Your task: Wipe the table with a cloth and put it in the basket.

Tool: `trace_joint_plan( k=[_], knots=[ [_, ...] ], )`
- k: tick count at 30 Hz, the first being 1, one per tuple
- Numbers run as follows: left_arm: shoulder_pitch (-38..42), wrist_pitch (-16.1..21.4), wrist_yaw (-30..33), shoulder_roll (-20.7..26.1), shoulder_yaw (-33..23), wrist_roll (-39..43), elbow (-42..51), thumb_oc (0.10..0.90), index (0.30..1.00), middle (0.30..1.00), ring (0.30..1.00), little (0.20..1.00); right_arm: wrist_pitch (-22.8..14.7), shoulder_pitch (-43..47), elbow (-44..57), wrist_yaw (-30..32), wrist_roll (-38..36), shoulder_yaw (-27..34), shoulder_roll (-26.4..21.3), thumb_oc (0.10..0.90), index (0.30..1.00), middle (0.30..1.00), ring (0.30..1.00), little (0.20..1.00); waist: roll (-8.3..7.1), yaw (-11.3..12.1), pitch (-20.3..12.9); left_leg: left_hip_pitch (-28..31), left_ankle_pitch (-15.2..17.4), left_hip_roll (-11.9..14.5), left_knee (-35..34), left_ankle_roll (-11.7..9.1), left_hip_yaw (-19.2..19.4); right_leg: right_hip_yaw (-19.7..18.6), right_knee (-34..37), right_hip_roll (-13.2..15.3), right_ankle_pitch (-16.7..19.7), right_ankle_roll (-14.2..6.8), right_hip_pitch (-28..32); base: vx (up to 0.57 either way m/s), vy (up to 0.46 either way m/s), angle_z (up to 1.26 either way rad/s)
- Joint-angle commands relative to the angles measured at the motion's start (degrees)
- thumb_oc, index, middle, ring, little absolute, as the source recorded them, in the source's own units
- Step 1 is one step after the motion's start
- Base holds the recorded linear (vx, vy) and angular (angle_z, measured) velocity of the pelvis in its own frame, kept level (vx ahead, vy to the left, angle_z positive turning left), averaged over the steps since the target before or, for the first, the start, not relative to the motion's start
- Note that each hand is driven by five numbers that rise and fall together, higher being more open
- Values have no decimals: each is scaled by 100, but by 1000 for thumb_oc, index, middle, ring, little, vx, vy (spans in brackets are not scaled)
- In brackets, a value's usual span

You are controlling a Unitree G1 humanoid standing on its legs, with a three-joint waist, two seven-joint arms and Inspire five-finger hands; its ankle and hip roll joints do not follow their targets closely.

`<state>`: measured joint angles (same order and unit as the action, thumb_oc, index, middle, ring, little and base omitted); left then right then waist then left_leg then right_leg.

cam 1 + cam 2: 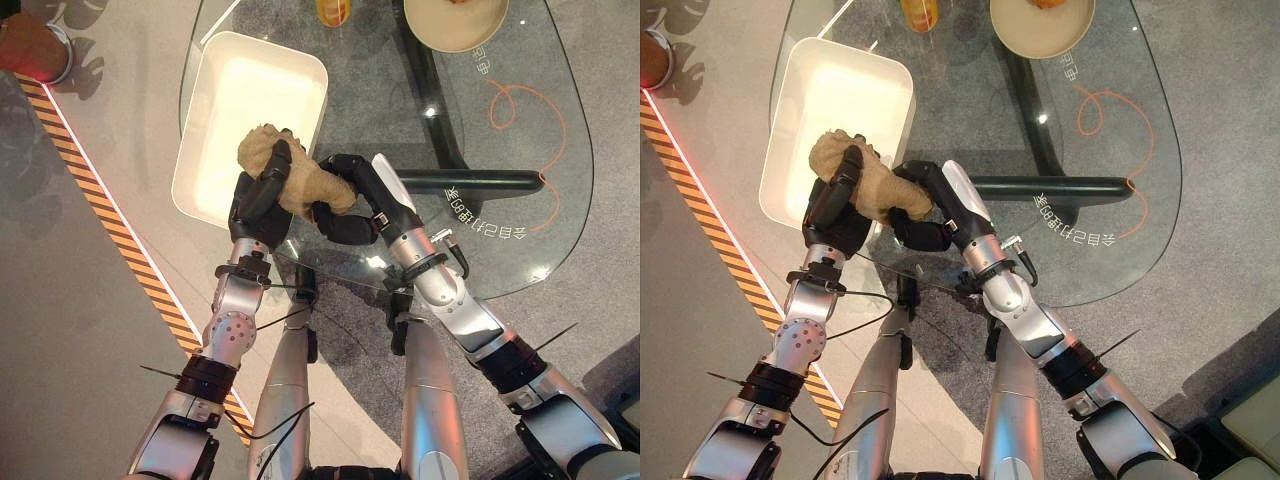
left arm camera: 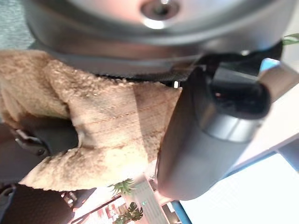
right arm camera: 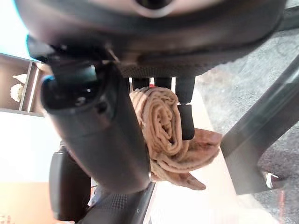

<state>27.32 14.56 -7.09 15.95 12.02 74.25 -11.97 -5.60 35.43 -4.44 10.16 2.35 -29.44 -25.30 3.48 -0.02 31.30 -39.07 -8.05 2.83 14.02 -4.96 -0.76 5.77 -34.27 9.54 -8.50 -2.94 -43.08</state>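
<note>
Both hands — left hand [image 1: 258,200], right hand [image 1: 345,205] — are clamped on the cloth [image 1: 290,175]; uneven release could drop it short of the basket [image 1: 215,150] at ten o'clock.

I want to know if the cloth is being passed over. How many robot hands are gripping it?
2. The left robot hand curls round the cloth's left end by the white basket; the right robot hand grips its right end.

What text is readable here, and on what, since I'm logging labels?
White print on the glass table: upside down, too small to read.
White print by the bowl: too small to read.
Cloth and basket: none visible.
</note>
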Motion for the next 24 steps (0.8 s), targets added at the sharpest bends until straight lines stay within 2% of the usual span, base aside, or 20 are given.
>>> trace_joint_plan(
  k=[1, 2, 3, 4, 24],
  knots=[
    [470, 795, -145, -16, -438, -180, 1036, 100, 300, 300, 300, 200, -499, 508, 738, 139, 166, 341, 130, 298, 469, 469, 469, 398, -159, 57, -151, 234, 993, -581, 543, 447, 253, 166, 1023, -465, 536, 28, 377, 0, 0, 0],
    [449, 894, -97, -38, -464, -232, 1050, 100, 300, 300, 300, 200, -511, 498, 738, 154, 161, 348, 139, 539, 676, 676, 676, 639, -159, 64, -151, 221, 990, -580, 550, 446, 254, 174, 1014, -464, 534, 31, 367, 0, 0, 0],
    [443, 936, -68, -39, -471, -254, 1052, 100, 300, 300, 300, 200, -508, 496, 742, 162, 156, 351, 140, 726, 836, 836, 836, 826, -160, 66, -151, 212, 992, -580, 562, 444, 253, 176, 1005, -462, 532, 31, 361, 0, 0, 0],
    [438, 989, -39, -43, -474, -285, 1046, 100, 300, 300, 300, 200, -503, 494, 742, 177, 156, 348, 145, 800, 900, 900, 900, 900, -162, 69, -151, 212, 994, -579, 567, 443, 248, 178, 997, -461, 529, 31, 360, 0, 0, 0],
    [440, 1780, 745, -130, -707, -880, 1110, 100, 300, 300, 300, 200, -556, 483, 683, 184, 204, 416, 263, 800, 900, 900, 900, 900, -162, 107, -151, 177, 981, -595, 575, 425, 220, 210, 959, -460, 506, 42, 328, 0, 0, 0]
  ],
)
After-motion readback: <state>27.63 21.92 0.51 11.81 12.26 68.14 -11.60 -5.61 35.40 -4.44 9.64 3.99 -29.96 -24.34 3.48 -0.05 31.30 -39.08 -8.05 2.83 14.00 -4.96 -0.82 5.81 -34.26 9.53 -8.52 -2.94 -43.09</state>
